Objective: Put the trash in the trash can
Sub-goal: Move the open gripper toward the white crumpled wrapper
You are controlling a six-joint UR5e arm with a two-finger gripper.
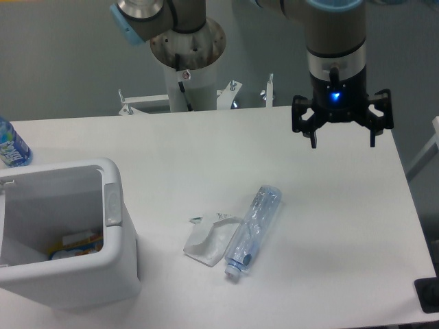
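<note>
Trash, in 2 pieces, is being left lying on the table (322, 226) near its middle, well apart from the gripper. That white table is being shown filling most of the view, with a grey wall behind it. At the front left corner, the bin (113, 205) is being seen standing upright with its mouth open; some coloured items are being held at its bottom, too small to tell apart. The arm (334, 34) is being held down from the top right, and its base column (188, 62) is being shown behind the table's far edge. The gripper (343, 140) is being held above the table's far right part, its fingers spread wide apart with nothing between them and a blue light glowing on its body. The bottle (254, 229) is being shown lying on its side, its cap pointing toward the front edge. The pouch (206, 245) is being seen flat just left of it, touching it and partly tucked under it. At the left edge, a labelled bottle (10, 145) is being only partly shown.
</note>
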